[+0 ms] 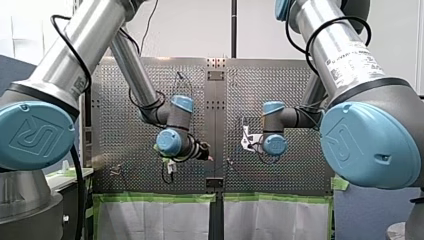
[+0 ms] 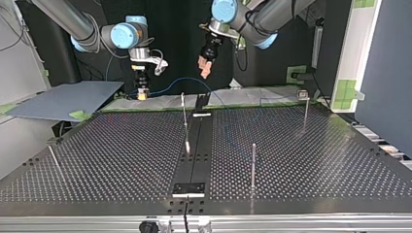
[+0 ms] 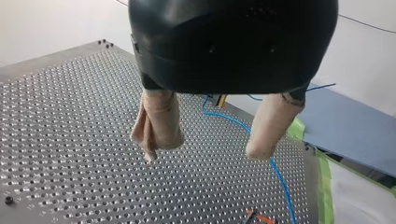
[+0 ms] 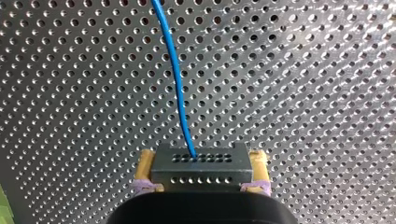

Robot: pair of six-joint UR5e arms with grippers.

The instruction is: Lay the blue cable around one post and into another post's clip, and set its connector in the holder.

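Note:
A thin blue cable (image 4: 175, 70) runs from a grey metal connector (image 4: 201, 168), on which my right gripper (image 4: 201, 163) is shut between yellow pads (image 4: 145, 161). In the top view this right gripper (image 2: 141, 91) hangs over the table's far edge, and the blue cable (image 2: 189, 79) arcs from it towards the middle. My left gripper (image 3: 203, 151) stands open, its beige fingers (image 3: 156, 126) empty above the perforated plate, with the cable (image 3: 233, 122) lying beyond them. In the top view the left gripper (image 2: 206, 66) hovers high behind a thin post (image 2: 183, 114).
More posts rise from the plate: one near the front (image 2: 253, 162) and one with a clip on top at the right (image 2: 304, 109). A black strip (image 2: 199, 145) runs down the middle with a small black holder (image 2: 189, 188). A grey-blue board (image 2: 63, 99) lies at the far left.

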